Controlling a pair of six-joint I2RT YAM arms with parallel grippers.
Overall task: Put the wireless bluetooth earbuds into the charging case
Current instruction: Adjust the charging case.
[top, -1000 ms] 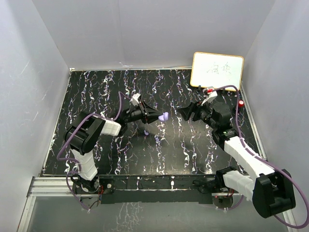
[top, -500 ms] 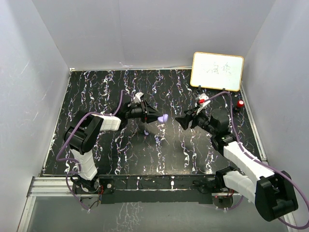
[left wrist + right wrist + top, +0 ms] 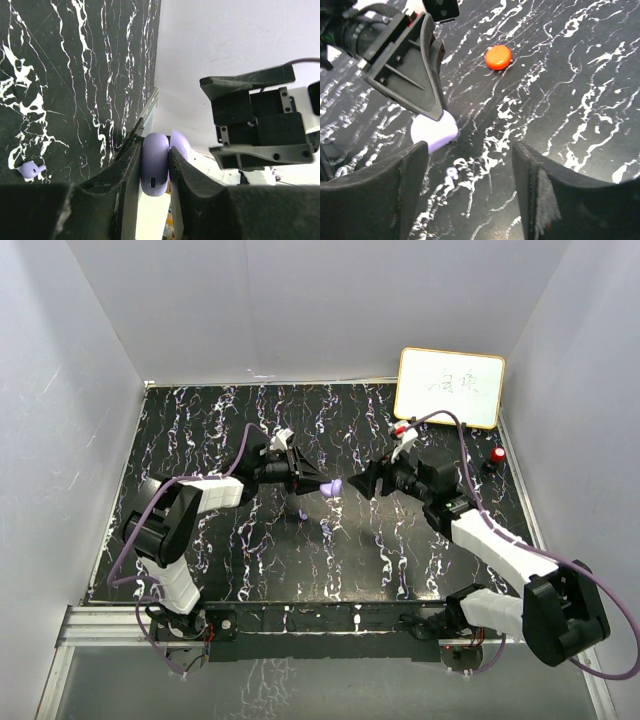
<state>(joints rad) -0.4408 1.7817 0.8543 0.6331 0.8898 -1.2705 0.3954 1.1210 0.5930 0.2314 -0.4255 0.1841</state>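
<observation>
Left gripper (image 3: 318, 480) pinches purple charging case (image 3: 155, 167), right gripper (image 3: 371, 481) gapes opposite; purple earbud (image 3: 31, 170) and red disc (image 3: 498, 57) lie on the table (image 3: 200, 440).

Worktop (image 3: 200, 440) — black marble-look sheet w/ white veins, smooth, slight sheen. Purple charging case (image 3: 155, 170) — smooth glossy plastic. The left claw (image 3: 325, 483) fingers (image 3: 125, 195): matt black plastic (faintly grainy). Orange-red disc (image 3: 498, 57): smooth, satin.
</observation>
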